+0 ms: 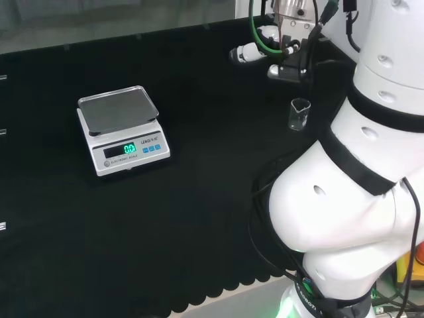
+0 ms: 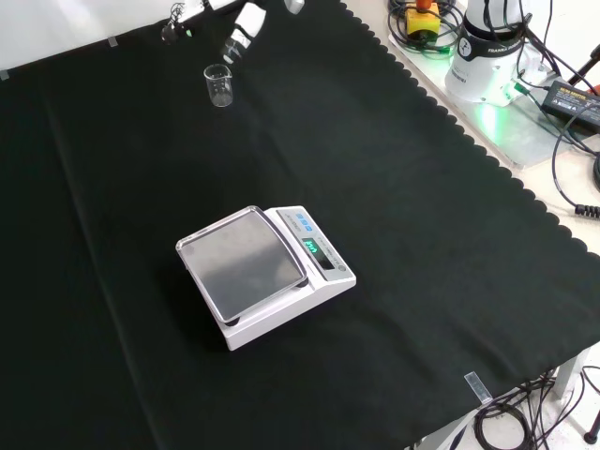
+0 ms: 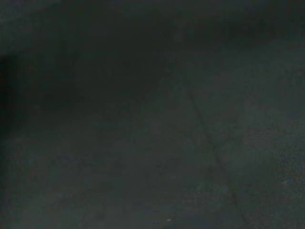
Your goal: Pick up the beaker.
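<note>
A small clear glass beaker [image 1: 299, 114] stands upright on the black cloth, close to the arm's white links in the head view. In the front view the beaker [image 2: 218, 85] is near the top, left of centre. The hand [image 1: 255, 48] hovers above and a little beyond the beaker in the head view, apart from it, with its white fingers stretched out and nothing between them. In the front view one finger of the hand [image 2: 244, 33] points down towards the beaker from just above it. The wrist view looks at dark cloth.
A white electronic scale [image 1: 122, 129] with a grey pan and a lit green display sits left of centre in the head view; the scale [image 2: 262, 272] is mid-cloth in the front view. Cables and the arm's base [image 2: 487, 47] lie beyond the cloth's scalloped edge.
</note>
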### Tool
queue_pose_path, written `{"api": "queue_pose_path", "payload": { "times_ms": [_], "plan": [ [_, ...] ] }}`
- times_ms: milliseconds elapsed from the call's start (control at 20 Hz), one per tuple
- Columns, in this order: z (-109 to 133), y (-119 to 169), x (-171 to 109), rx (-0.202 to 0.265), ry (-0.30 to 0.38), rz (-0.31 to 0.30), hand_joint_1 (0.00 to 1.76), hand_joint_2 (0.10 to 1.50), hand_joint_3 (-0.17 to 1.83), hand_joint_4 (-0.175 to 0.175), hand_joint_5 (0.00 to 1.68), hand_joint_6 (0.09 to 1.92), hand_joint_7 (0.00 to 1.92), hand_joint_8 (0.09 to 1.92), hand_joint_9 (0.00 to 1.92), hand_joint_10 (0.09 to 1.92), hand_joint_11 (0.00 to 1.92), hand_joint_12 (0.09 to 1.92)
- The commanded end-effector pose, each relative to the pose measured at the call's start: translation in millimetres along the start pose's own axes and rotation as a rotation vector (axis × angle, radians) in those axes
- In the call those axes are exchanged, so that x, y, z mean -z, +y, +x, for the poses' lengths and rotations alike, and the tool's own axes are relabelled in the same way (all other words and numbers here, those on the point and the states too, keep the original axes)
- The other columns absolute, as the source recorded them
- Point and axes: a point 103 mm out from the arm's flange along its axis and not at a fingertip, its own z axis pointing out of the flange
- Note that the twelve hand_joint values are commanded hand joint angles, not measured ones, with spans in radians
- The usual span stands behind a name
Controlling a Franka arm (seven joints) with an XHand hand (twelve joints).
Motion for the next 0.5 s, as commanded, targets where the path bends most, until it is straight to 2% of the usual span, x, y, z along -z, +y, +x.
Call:
{"api": "queue_pose_path", "payload": {
  "times_ms": [50, 150, 250, 500],
  "plan": [
    [-35, 21, -13, -0.086, 0.026, 0.007, 0.27, 1.01, -0.01, -0.055, 0.01, 0.09, 0.0, 0.44, 0.0, 0.37, 0.0, 1.36],
    [-45, 24, -17, -0.102, 0.036, 0.007, 0.27, 1.01, -0.01, -0.056, 0.01, 0.09, 0.0, 0.44, 0.0, 0.37, 0.0, 1.36],
    [-55, 25, -19, -0.095, 0.057, 0.017, 0.27, 1.01, -0.01, -0.056, 0.02, 0.09, 0.0, 0.44, 0.0, 0.37, 0.0, 1.36],
    [-78, 28, -26, -0.138, 0.076, 0.016, 0.28, 1.01, -0.01, -0.057, 0.02, 0.09, 0.0, 0.46, 0.0, 0.38, 0.0, 1.36]
  ]
}}
